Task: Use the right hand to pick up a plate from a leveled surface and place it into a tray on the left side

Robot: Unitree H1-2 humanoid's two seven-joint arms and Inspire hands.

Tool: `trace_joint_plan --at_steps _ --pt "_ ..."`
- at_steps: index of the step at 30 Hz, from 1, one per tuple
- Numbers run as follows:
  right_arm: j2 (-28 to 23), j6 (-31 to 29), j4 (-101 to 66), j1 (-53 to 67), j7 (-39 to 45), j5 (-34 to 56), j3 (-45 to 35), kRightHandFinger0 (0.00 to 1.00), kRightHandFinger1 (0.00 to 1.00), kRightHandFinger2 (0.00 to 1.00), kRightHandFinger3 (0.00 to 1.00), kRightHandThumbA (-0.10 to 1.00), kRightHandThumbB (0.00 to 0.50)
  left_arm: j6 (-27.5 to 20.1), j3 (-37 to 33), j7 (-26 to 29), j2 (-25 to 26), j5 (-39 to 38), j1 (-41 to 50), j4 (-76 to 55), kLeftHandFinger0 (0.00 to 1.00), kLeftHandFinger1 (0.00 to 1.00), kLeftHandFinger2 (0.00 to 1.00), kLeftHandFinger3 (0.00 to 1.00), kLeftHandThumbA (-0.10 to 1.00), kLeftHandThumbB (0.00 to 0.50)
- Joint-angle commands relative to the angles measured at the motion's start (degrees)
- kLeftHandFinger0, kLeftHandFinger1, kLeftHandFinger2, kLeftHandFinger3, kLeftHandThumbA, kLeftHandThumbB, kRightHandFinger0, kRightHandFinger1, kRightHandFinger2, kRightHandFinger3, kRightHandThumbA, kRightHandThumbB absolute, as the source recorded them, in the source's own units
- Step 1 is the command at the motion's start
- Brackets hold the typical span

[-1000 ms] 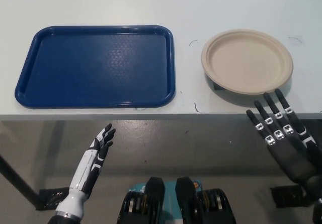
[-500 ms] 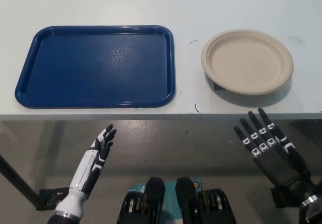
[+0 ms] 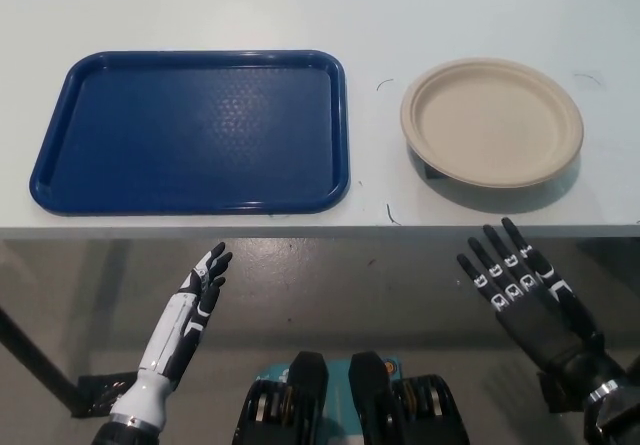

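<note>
One blue tray (image 3: pixel 190 130) lies on the desk (image 3: pixel 480 5), and nothing sits in it. One plate (image 3: pixel 491 122) lies there too, a single beige disposable one, not a stack as far as I can see. That makes three things on the desk in all, with the dark support under the plate. There is just the one desk, pale and plain. A few small dark marks show on its surface near the plate; I count about three. Below the desk's near edge two robot hands are in view: one white left hand (image 3: pixel 203 290) and one black right hand (image 3: pixel 515 290), each empty with fingers spread.
</note>
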Motion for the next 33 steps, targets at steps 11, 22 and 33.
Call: trace_joint_plan --at_steps 11,22,33 --pt "0.3 0.2 1.9 -5.3 -0.8 -1.7 -2.1 1.0 1.0 1.0 1.0 1.0 0.41 -0.8 -0.4 -0.4 0.5 0.3 -1.7 -1.2 1.0 1.0 1.0 1.0 1.0 0.5" --pt "0.6 0.2 7.6 -8.8 0.1 -4.8 -3.1 1.0 1.0 1.0 1.0 1.0 0.41 -0.6 -0.4 -0.9 0.9 -0.1 -2.5 -1.3 1.0 1.0 1.0 1.0 1.0 0.5" --pt "0.3 0.2 10.8 -12.0 0.2 -6.8 -4.1 1.0 1.0 1.0 1.0 1.0 0.397 -2.1 -0.5 -1.2 0.9 -0.3 -2.8 -0.3 1.0 1.0 1.0 1.0 1.0 0.5"
